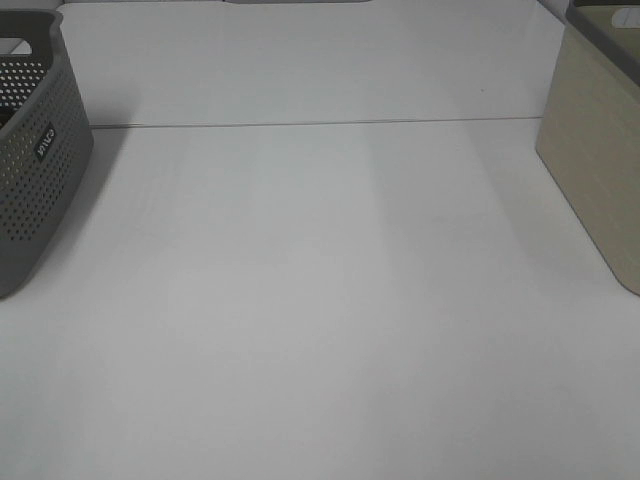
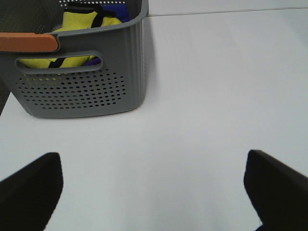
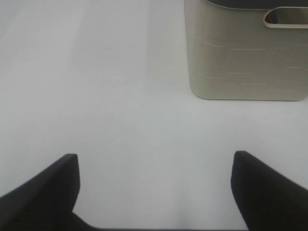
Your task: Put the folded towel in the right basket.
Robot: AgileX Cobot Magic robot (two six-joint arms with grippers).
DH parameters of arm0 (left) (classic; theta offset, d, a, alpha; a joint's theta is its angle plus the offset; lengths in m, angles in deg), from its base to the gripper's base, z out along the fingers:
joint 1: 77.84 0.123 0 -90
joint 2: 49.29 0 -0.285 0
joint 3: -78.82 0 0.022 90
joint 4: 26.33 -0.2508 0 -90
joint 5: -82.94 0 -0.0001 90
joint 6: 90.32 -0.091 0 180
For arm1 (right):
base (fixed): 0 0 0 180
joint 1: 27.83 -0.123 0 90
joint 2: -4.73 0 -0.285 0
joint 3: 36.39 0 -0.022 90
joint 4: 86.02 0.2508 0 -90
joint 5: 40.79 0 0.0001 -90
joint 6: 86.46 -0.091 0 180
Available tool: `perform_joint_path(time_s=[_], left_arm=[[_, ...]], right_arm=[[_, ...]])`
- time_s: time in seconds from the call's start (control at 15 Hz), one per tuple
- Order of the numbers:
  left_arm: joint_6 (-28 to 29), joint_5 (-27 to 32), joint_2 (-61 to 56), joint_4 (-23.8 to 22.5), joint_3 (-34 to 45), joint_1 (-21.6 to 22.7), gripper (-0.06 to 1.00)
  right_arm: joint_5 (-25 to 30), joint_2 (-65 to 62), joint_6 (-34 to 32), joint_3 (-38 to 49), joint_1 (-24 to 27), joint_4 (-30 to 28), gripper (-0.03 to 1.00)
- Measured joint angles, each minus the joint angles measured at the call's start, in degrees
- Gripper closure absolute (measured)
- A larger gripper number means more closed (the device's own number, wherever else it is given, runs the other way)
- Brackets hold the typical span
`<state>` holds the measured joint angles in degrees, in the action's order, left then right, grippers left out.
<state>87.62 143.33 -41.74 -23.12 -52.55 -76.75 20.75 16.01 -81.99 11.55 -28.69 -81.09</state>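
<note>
The right basket (image 1: pixel 598 165) is beige with a grey rim and stands at the table's right edge. It also shows in the right wrist view (image 3: pixel 240 62), ahead of my right gripper (image 3: pixel 154 192), which is open and empty over bare table. My left gripper (image 2: pixel 154 192) is open and empty, a short way in front of the grey perforated left basket (image 2: pixel 86 91). Yellow fabric (image 2: pixel 82 24) with black bands and something blue lies inside that basket. I cannot tell whether it is the folded towel. No towel shows on the table. Neither gripper shows in the exterior high view.
The grey basket (image 1: pixel 30 170) stands at the table's left edge and has an orange bar (image 2: pixel 29 42) on its rim. The white table (image 1: pixel 320 300) runs between the two baskets, with a seam line across its far part.
</note>
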Motion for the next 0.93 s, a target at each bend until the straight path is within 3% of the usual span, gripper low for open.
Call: perform_joint_path(time_s=[0.93], left_arm=[[0.0, 0.0, 0.0, 0.0, 0.0, 0.0, -0.03]], right_arm=[[-0.46, -3.84, 0.11, 0.0, 0.0, 0.06, 0.16]])
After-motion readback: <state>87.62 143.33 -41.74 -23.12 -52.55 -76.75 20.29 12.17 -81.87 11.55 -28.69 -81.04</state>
